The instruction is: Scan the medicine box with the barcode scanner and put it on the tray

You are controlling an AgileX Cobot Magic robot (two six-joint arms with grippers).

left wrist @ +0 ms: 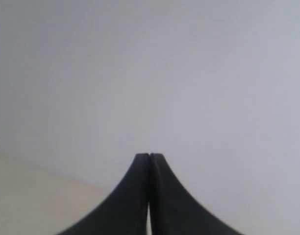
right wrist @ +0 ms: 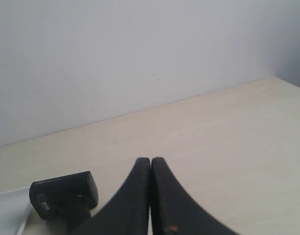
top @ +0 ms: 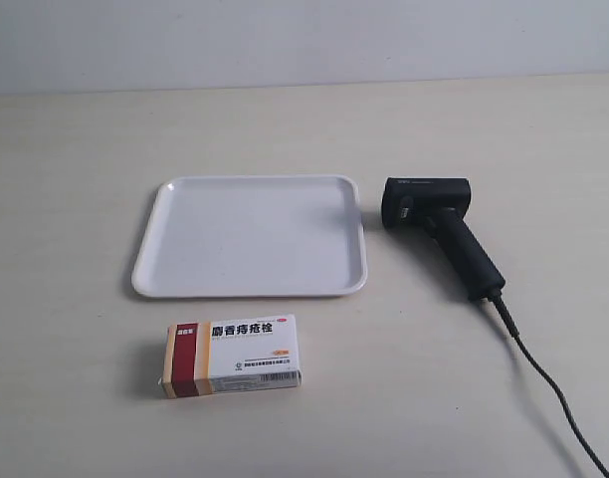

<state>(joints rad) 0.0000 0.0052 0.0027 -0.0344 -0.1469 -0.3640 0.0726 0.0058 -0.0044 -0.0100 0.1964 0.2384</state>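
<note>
A white tray (top: pixel 145 261) sits on a pale wooden table (top: pixel 66 159), its flat bed bare and holding nothing. The medicine box (top: pixel 232 355) lies flat on the table just in front of the tray, toward the camera in the exterior view, close to the rim but not touching it, its printed face up and its red and tan stripes at the end nearest the tray's left corner. The barcode scanner (top: pixel 439 231) lies on its side just beside the tray's right edge, blocky head level with the tray's far half, handle slanting away from the tray toward the camera. Its thin black cable (top: pixel 558 398) runs off from the handle's end, away from the tray.

Neither arm appears in the exterior view. The left gripper (left wrist: pixel 149 155) is pressed together with nothing between its fingers, facing a plain pale wall (left wrist: pixel 150 68). The right gripper (right wrist: pixel 150 159) is likewise closed and empty, with the scanner's head and a sliver of the tray in its view.
</note>
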